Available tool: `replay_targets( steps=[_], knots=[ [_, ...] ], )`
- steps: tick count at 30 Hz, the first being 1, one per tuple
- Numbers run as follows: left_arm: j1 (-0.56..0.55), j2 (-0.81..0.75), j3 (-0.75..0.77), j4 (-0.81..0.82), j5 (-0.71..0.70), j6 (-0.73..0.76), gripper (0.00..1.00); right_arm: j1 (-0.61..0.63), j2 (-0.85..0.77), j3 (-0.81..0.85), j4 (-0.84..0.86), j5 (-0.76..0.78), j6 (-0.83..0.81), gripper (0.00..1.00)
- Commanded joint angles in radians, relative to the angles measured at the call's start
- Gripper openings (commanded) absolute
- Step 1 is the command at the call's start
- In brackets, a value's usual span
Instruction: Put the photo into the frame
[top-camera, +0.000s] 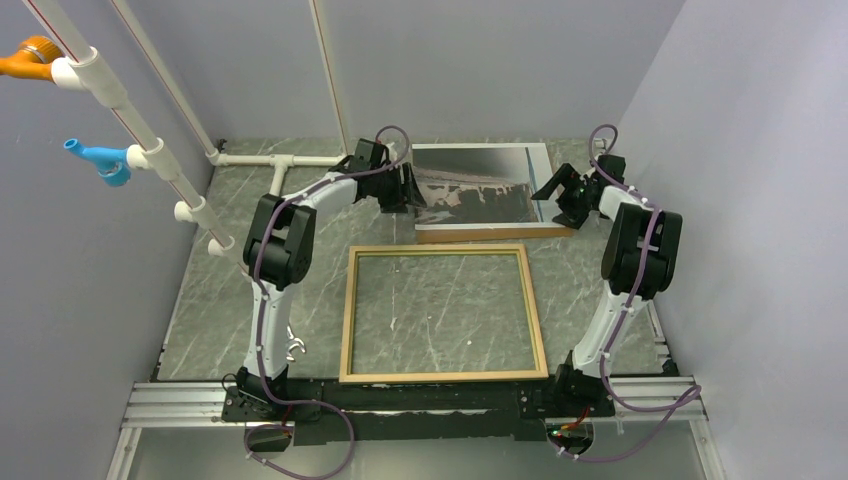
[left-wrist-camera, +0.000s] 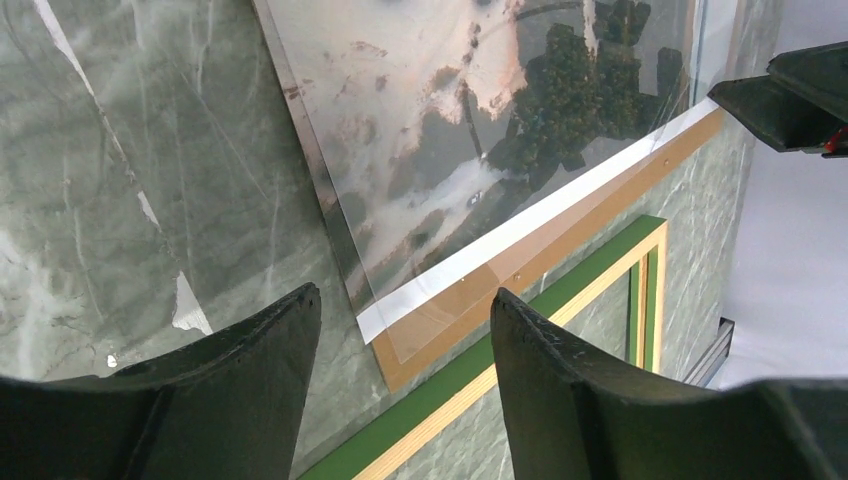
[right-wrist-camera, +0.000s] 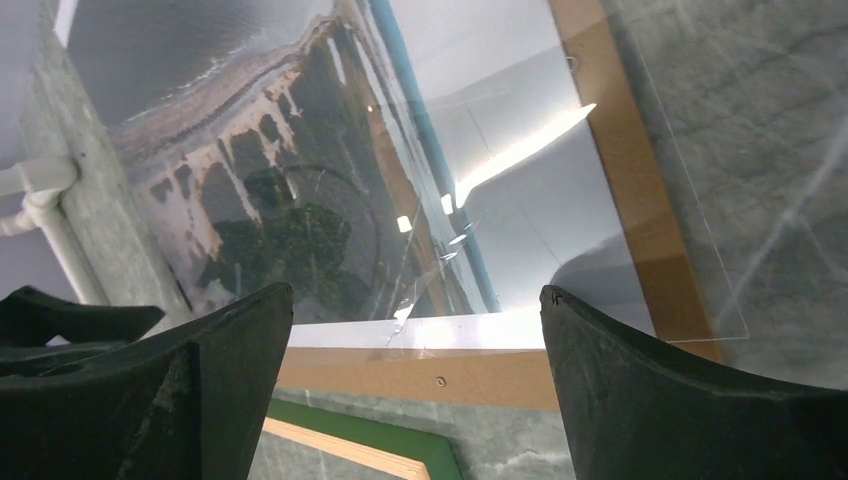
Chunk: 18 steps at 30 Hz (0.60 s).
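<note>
**Photo** (top-camera: 480, 185): print of grey sky over a brown-and-white landscape. It lies face up in the upper centre of the top view, on a brown backing board (top-camera: 495, 234) whose edge shows along the print's near and right sides. In the right wrist view a clear sheet (right-wrist-camera: 680, 200) seems to lie over the print, one corner running out past the board; glare makes its outline uncertain.

**Frame** (top-camera: 443, 378): narrow tan border, green on its outer side in the wrist views. It lies flat mid-picture, just below the board and not touching it. The marble table (top-camera: 200, 300) shows through its opening.

**Left gripper** (top-camera: 405, 190): arm bent at the elbow and reaching up-right, with the gripper at the photo's left edge. Its jaws stand apart with nothing between them.

**Right gripper** (top-camera: 560, 195): arm upright at the right of the picture, forearm turned left, with the gripper at the photo's right edge. Its jaws are spread wide and hold nothing.

**Pipes** (top-camera: 140, 140): white tubing crossing the upper left.
</note>
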Motion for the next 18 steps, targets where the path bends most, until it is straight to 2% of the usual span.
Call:
replay_targets(
  steps=[1,11,18],
  knots=[
    [-0.002,0.016,0.034,-0.023,0.016,0.002,0.65,-0.007,-0.034,0.012,-0.102,0.160,-0.060,0.96],
    [-0.015,0.021,-0.014,0.060,0.091,-0.058,0.61,-0.007,-0.044,0.016,-0.116,0.195,-0.073,0.97],
    [-0.033,-0.042,-0.010,0.008,0.017,0.002,0.61,-0.024,-0.056,0.036,-0.134,0.263,-0.075,0.98]
  ],
)
